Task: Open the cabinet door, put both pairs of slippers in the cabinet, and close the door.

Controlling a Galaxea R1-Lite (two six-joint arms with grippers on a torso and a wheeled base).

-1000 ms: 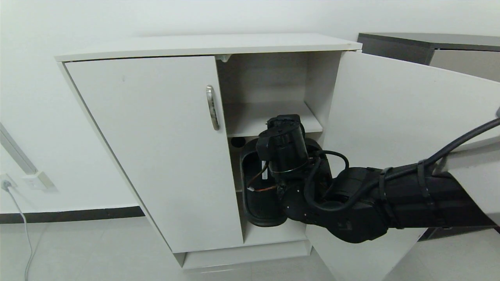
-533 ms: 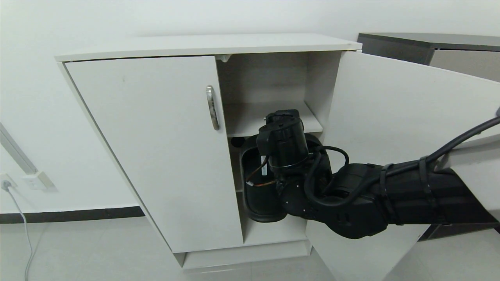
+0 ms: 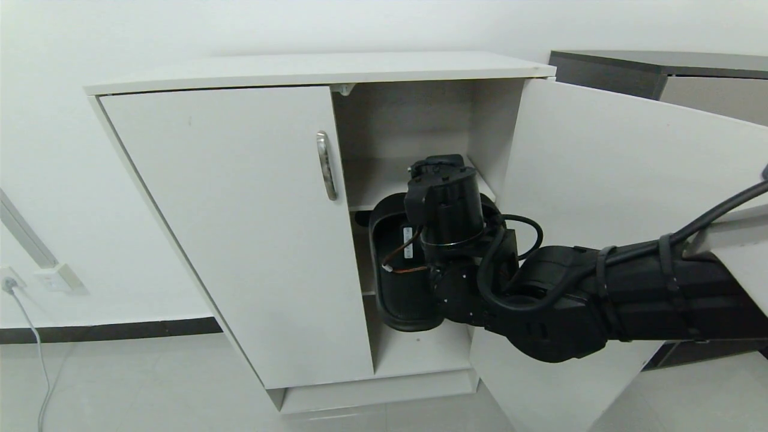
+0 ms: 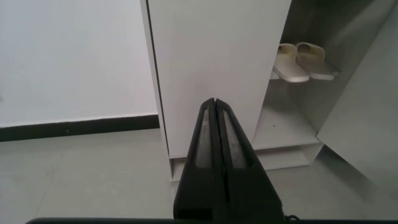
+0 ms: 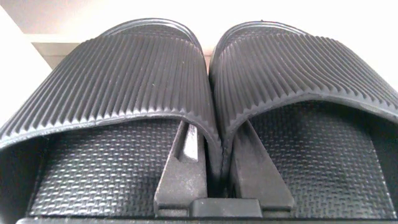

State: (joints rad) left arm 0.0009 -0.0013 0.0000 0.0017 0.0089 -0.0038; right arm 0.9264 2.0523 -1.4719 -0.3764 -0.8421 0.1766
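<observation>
While the right gripper (image 5: 213,129) is clamped on the black slippers (image 3: 397,282), one finger under each strap and the two inner strap edges pinched between them, the pair hangs on end in front of the cabinet's (image 3: 312,69) open right half. Its top end lies at the front edge of the upper shelf (image 3: 384,180). The right arm (image 3: 570,306) crosses just in front of the open door (image 3: 606,174). The left door (image 3: 240,240) is shut, its handle (image 3: 326,165) beside the opening. The left gripper (image 4: 214,107) hangs well back from the cabinet with its fingers pressed together on nothing. Beige slippers (image 4: 305,61) sit side by side on a shelf above the cabinet floor. A grey unit (image 3: 660,75) stands behind the open door; a wall socket (image 3: 9,281) with a cable is far left.
</observation>
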